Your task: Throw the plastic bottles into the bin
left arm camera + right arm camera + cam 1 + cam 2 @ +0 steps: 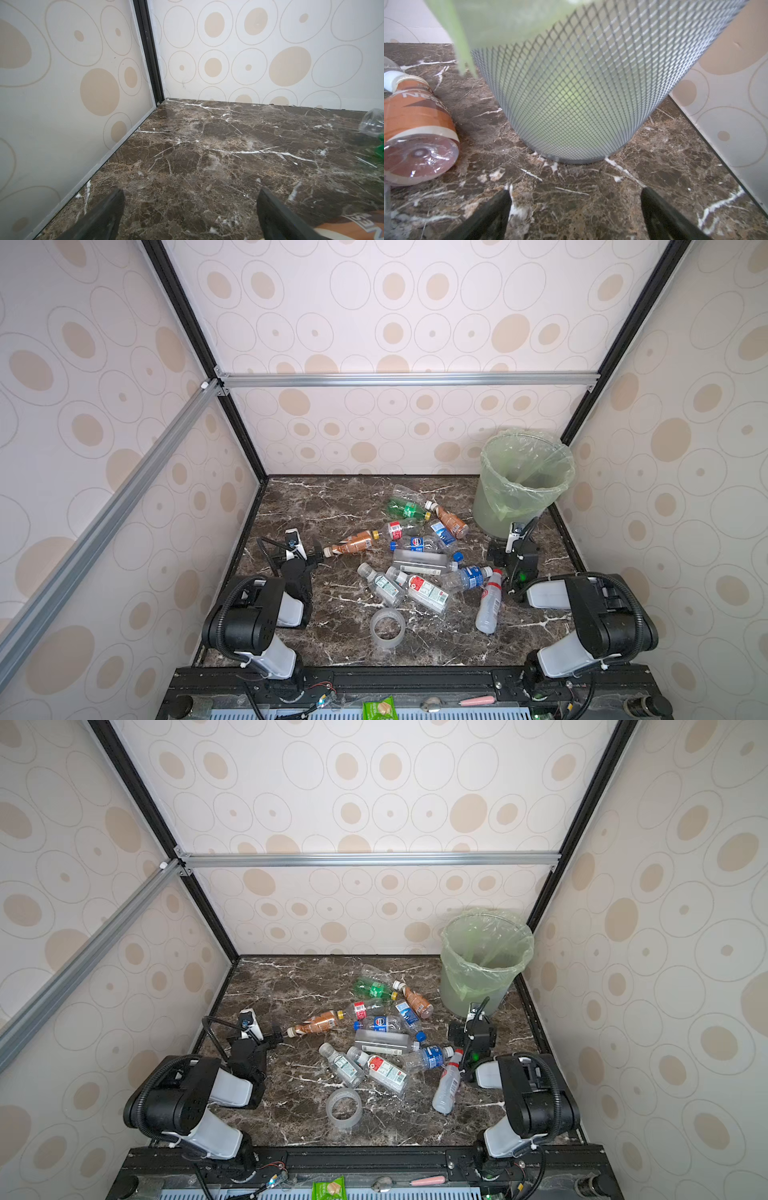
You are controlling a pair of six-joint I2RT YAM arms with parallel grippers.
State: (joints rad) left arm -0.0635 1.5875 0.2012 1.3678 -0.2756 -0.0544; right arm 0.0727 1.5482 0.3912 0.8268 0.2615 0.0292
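Brown marble veined with white covers the table (pixel 332 497), and the plastic bottles (pixel 419 562) lie on their sides in a loose heap across its middle, trailing from the centre toward 1 o'clock in both top views. The bin (pixel 490 506), grey mesh lined with a pale green bag, stands upright in the far corner at about 1 o'clock. The left gripper (pixel 191 191) sits low over the table at 9 o'clock, jaws spread wide with only bare marble between them. A yellow-capped brown bottle (pixel 353 542) lies at its 3 o'clock, just beside one finger; whether they touch cannot be told, and the rest of the heap lies farther along that line. The right gripper (pixel 575 191) sits low at the table's 3 o'clock, jaws equally wide and holding nothing. The bin's base stands at its 12 o'clock, near but apart. A white-capped brown bottle (pixel 415 124) lies at its 10 o'clock, close to the bin's base. A red-capped white bottle (pixel 489 605) lies at its 7 o'clock, beside the arm. A clear tape ring (pixel 387 627) rests at the heap's 6 o'clock.
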